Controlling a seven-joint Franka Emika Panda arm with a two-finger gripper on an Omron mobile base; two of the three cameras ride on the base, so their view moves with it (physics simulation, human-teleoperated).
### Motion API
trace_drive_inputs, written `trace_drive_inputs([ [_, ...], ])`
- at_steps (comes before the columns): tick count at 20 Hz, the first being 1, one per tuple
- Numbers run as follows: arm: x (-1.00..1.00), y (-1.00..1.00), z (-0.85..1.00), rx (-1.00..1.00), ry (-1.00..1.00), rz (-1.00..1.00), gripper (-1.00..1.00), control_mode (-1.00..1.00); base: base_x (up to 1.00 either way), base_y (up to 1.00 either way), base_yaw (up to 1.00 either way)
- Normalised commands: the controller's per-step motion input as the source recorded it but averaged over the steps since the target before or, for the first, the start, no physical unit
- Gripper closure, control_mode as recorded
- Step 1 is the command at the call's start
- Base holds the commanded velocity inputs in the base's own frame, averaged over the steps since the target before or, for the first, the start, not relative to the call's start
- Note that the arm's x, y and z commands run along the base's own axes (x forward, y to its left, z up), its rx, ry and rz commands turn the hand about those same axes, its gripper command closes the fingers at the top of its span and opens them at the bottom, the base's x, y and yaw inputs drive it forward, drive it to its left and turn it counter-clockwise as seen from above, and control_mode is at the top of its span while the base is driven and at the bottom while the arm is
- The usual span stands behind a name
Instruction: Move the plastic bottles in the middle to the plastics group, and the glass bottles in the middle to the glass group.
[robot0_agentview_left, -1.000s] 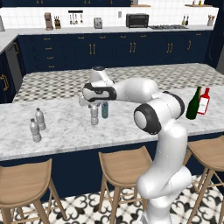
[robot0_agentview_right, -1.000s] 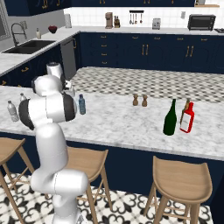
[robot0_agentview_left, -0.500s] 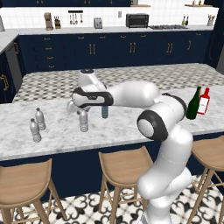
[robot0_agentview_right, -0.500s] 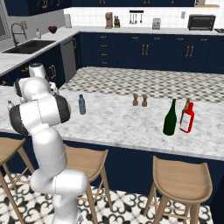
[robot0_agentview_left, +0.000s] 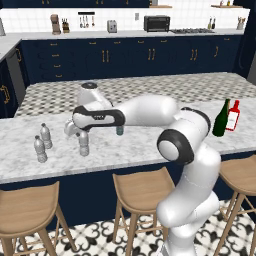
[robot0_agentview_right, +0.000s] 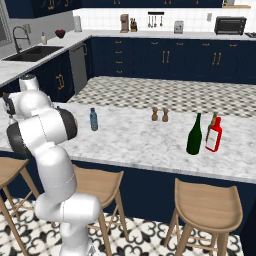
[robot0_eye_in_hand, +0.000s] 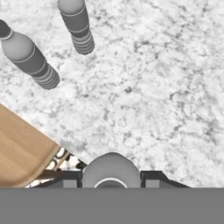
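Change: since the earlier frames the arm has swung further left along the marble counter (robot0_agentview_left: 150, 145), carrying the clear grey bottle (robot0_agentview_left: 84, 143) toward the plastics group (robot0_agentview_left: 42, 142).
Jaws: pinching the clear grey bottle; in the hand view its rounded top (robot0_eye_in_hand: 111, 169) sits between the two dark finger tips of the gripper (robot0_eye_in_hand: 111, 179).
Held bottle: upright, near the counter's front edge, apart from the two grouped bottles.
Plastics group: two ribbed grey bottles (robot0_eye_in_hand: 30, 61) and (robot0_eye_in_hand: 78, 26), standing apart on white veined marble.
Edges: counter front edge runs diagonally at lower left of the hand view; wooden stool (robot0_eye_in_hand: 22, 148) below it.
Open room: bare marble lies between the held bottle and the pair.
Blue-tinted bottle: (robot0_agentview_right: 93, 119), mid-counter, partly behind the arm in the left base view.
Green bottle: (robot0_agentview_right: 194, 134), tall, slender, just beside the red bottle (robot0_agentview_right: 214, 135) and well apart from the gripper.
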Motion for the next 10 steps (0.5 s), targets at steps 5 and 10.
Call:
trace_drive_inputs([
  [5, 0.04, 0.53, 0.05, 0.0, 0.0, 0.05, 1.0, -1.0, 0.0, 0.0, 0.0],
  [10, 0.11, 0.45, 0.0, 0.0, 0.0, 0.03, 1.0, -1.0, 0.0, 0.0, 0.0],
])
